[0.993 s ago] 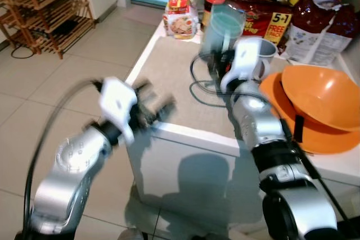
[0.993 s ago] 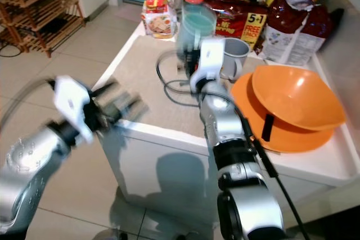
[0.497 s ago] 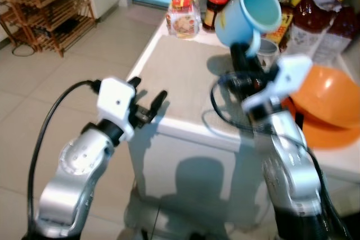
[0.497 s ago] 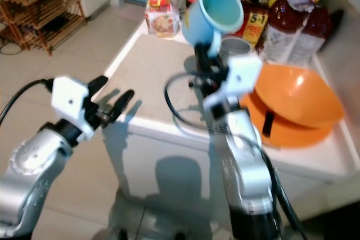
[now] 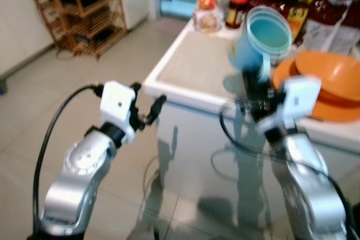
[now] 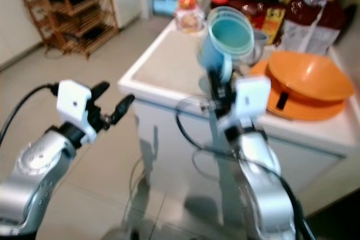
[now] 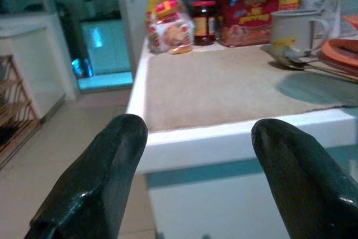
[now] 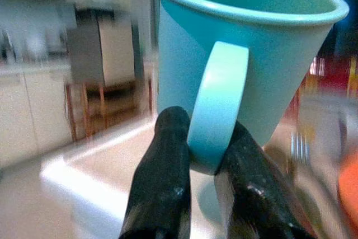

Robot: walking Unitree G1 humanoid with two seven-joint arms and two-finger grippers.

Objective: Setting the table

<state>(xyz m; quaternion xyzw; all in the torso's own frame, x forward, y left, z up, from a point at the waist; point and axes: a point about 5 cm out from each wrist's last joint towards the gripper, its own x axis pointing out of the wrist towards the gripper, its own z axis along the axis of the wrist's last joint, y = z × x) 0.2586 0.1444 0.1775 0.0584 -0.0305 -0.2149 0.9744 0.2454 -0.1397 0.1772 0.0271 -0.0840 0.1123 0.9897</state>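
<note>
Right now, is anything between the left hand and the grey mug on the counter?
Nothing visible blocks it. The left hand is open, off the counter's corner, and bare mat lies between it and the grey mug; a spoon lies beside the mug.

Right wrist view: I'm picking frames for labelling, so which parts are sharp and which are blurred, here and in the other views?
Right wrist view: the blue mug and the right gripper pinching its handle are sharp, the room behind is smeared. Eye views: soft all over, the orange bowl and packets hazy. Left wrist view: the counter is fairly clear, the open left gripper near and dark.
</note>
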